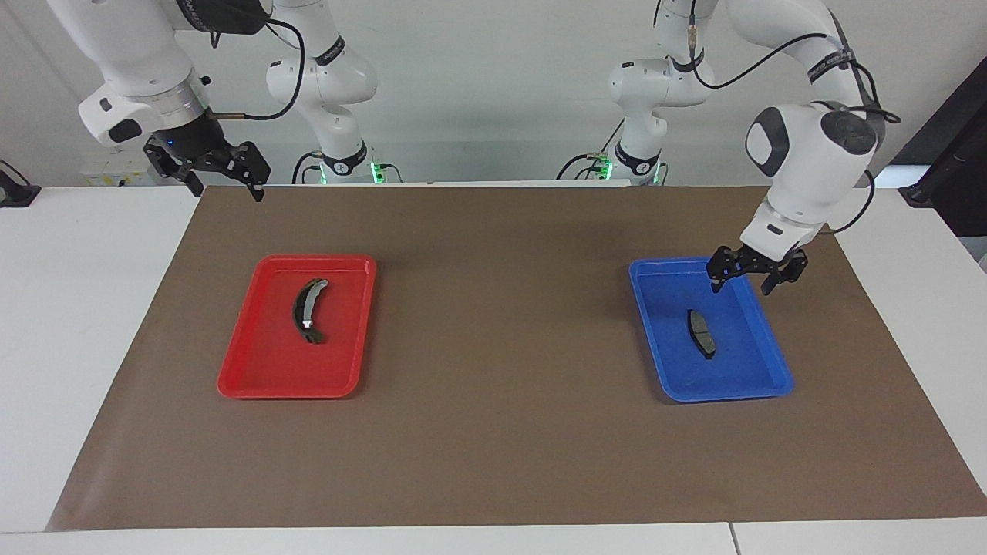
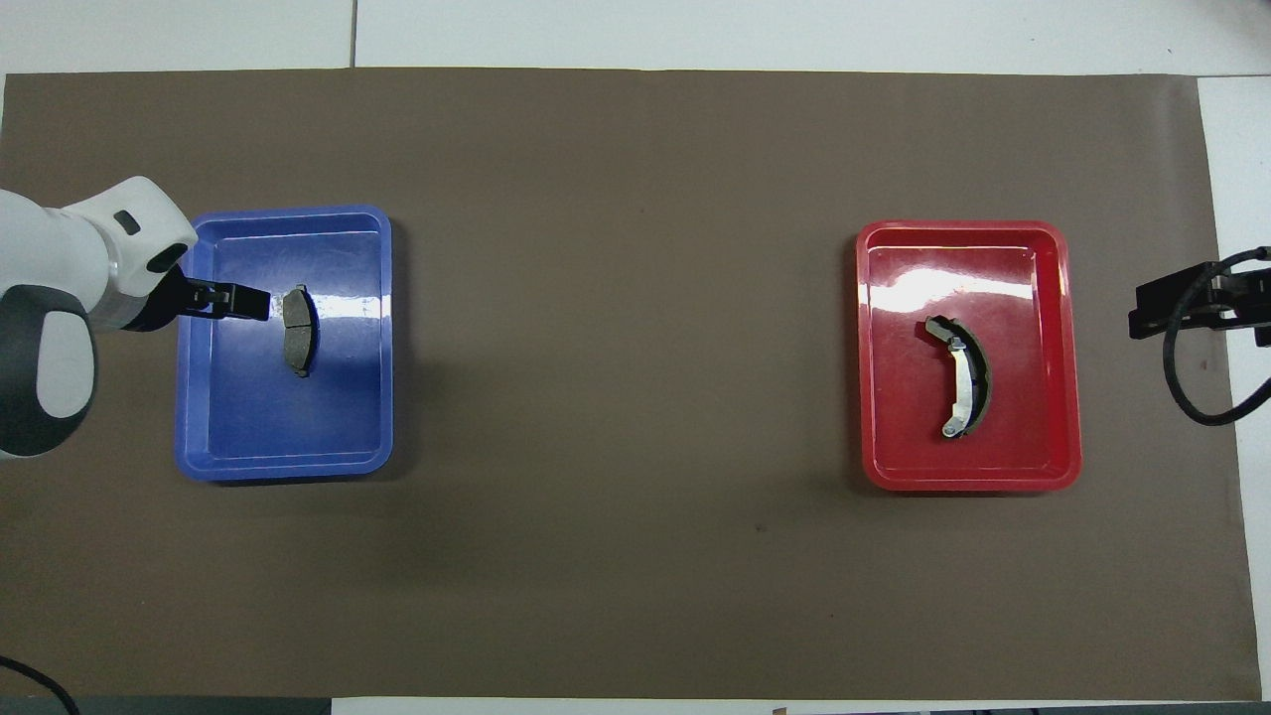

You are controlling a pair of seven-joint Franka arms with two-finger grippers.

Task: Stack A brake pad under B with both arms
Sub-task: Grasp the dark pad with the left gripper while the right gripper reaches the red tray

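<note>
The short brake pad (image 1: 701,333) lies flat in the blue tray (image 1: 663,370), toward the left arm's end of the table. Its long axis runs from the robots' side toward the far edge, only a little slanted. The left gripper (image 1: 746,279) hangs over the outer left side of this tray, with its fingers spread wide and nothing between them. The pad is to the right of this gripper and lower than it, not touched. I judge that the coming move is a short reach down and to the right, and the two fingers should close across the narrow width of the pad (not along its length).

The long curved brake shoe (image 1: 307,310) rests in the red tray (image 1: 254,378), toward the right arm's end, well apart from the pad. The right gripper (image 1: 220,183) waits high over the right edge of the brown mat (image 1: 493,432), also released and empty. For the pad, the left arm is clearly the closer one.
</note>
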